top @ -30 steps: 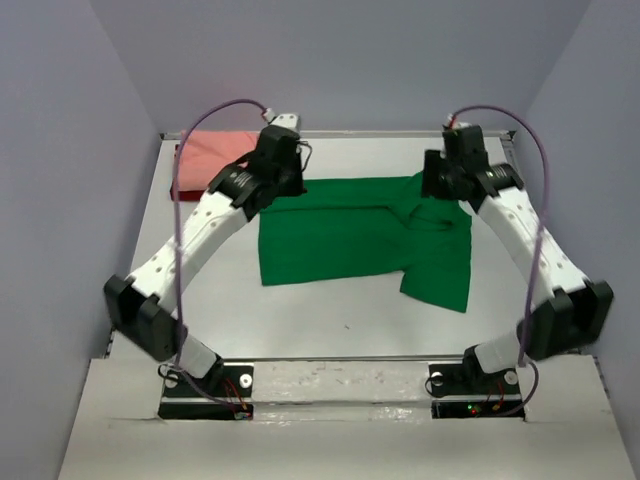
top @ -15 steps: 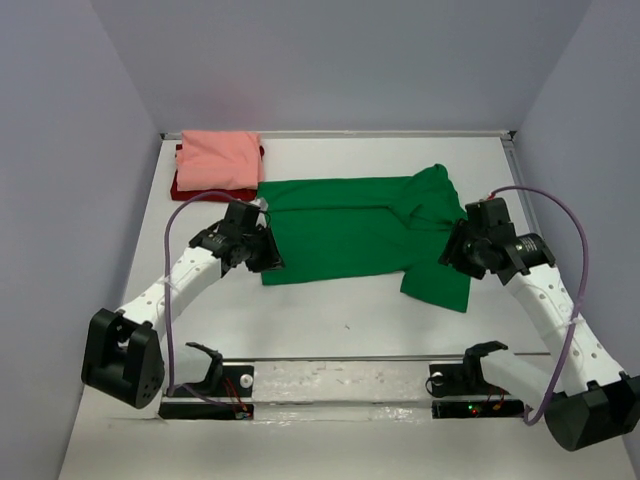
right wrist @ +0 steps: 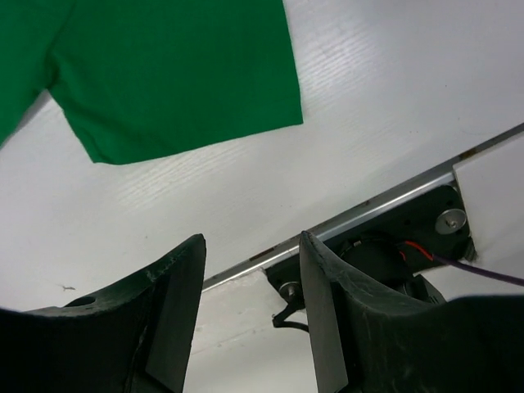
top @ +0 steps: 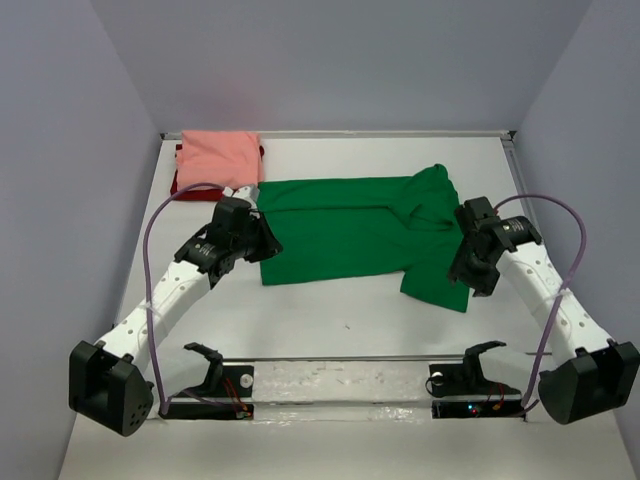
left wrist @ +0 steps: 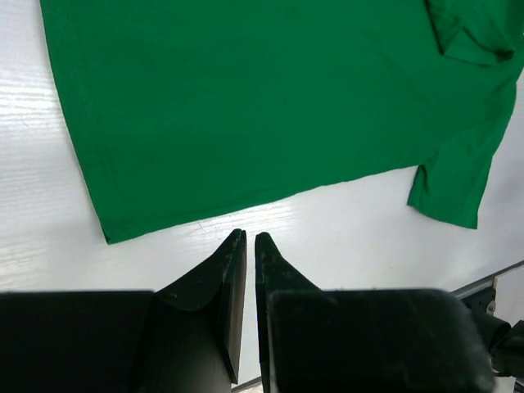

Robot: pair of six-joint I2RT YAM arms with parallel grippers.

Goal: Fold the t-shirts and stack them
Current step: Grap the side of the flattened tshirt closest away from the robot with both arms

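- Both arms have drawn back from the far edge of the green t-shirt [top: 340, 225] to its near sides. One fold pass looks finished and the next grasp has not begun.
- The left claw [left wrist: 250, 236] is narrow, almost closed and empty, at the shirt's left edge. The right claw [right wrist: 250, 241] is half open and empty beside the lower right sleeve.
- The shirt lies mid-frame on the desk [top: 330, 310], mostly flat, with its right side rumpled.
- The salmon pink t-shirt [top: 220, 155] sits folded on the dark red t-shirt [top: 178, 186] at upper left.
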